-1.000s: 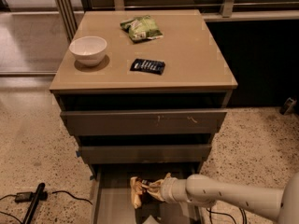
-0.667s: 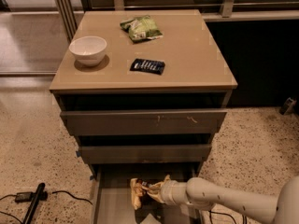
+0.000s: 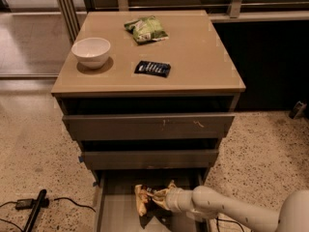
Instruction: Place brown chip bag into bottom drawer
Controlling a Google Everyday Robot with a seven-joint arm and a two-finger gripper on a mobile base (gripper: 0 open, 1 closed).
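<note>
The brown chip bag (image 3: 145, 198) is crinkled, dark in the middle with pale yellow ends. It hangs just above the grey floor of the open bottom drawer (image 3: 116, 211), low in the camera view. My gripper (image 3: 163, 198) reaches in from the right on the white arm and is shut on the brown chip bag's right end. The bag casts a dark shadow on the drawer floor beneath it. The two drawers above are closed.
On the cabinet top stand a white bowl (image 3: 91, 52), a green bag (image 3: 146, 29) and a small flat dark blue packet (image 3: 152, 68). A black cable and adapter (image 3: 29, 207) lie on the speckled floor at the left. A dark wall panel is at the right.
The arm and the bag have shifted very slightly lower over the drawer. The gripper keeps its hold on the bag.
</note>
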